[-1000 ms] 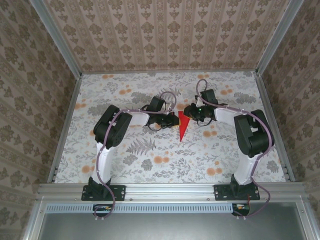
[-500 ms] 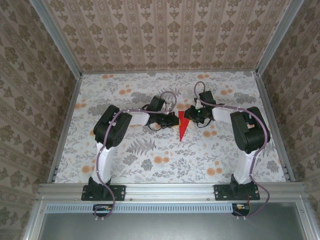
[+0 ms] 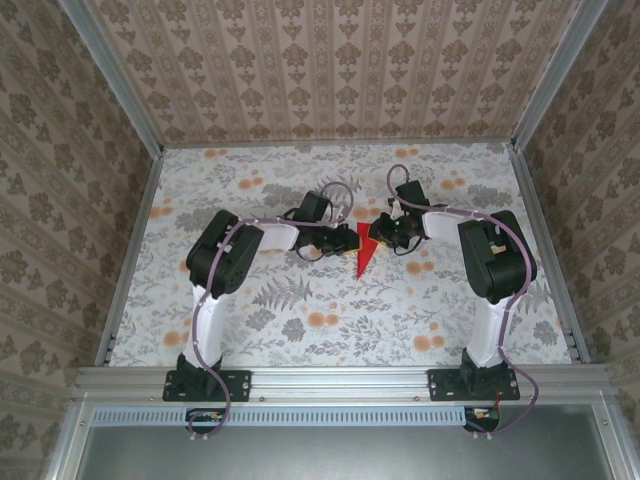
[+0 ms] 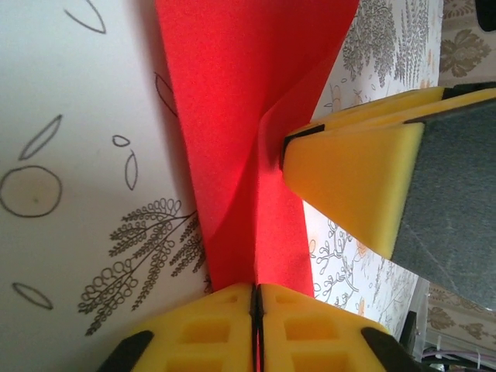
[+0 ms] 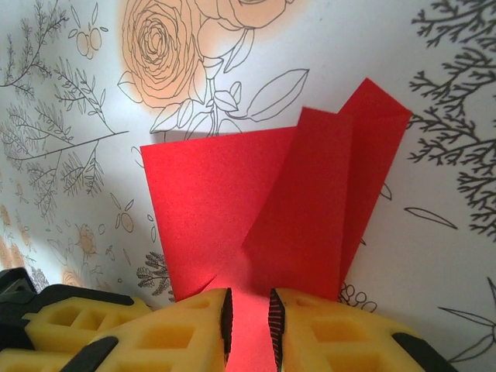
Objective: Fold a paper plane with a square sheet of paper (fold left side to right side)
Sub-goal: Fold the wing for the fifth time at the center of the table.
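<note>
There is one red paper plane (image 3: 366,254), folded narrow to a point, on the flowered table (image 3: 300,310) between the two grippers. The left gripper (image 4: 256,291) has its two yellow fingers pressed together on one edge of it. The right gripper (image 5: 248,302) is over the opposite edge, and its two fingers stand only a narrow slit apart.
</note>
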Controlling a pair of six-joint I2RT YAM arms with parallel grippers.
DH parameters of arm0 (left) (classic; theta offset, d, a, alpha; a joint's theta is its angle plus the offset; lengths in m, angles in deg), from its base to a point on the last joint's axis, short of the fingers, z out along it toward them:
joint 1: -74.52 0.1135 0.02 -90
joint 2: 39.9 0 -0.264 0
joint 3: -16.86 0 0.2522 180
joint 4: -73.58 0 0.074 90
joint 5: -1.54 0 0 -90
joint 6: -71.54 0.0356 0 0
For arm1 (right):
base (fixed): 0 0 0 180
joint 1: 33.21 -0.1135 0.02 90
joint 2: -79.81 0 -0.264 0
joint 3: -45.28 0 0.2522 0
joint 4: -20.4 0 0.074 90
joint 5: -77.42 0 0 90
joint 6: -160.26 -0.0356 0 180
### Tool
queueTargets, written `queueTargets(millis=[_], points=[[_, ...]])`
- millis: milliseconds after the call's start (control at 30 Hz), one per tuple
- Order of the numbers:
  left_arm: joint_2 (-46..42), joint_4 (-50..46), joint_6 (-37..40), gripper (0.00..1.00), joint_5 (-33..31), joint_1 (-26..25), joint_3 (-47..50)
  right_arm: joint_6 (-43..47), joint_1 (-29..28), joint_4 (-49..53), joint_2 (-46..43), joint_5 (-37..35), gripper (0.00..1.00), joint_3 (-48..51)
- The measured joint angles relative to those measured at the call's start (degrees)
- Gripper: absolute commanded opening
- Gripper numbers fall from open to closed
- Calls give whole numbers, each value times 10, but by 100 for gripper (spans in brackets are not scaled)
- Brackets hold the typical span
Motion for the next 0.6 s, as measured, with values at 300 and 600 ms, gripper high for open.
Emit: queueTargets(millis=[300, 600], points=[[-108, -61, 25, 27, -16, 17, 33, 0, 0, 10, 5, 0, 24, -8], [-125, -58, 13, 26, 34, -23, 38, 0, 0, 11, 5, 2, 24, -8]])
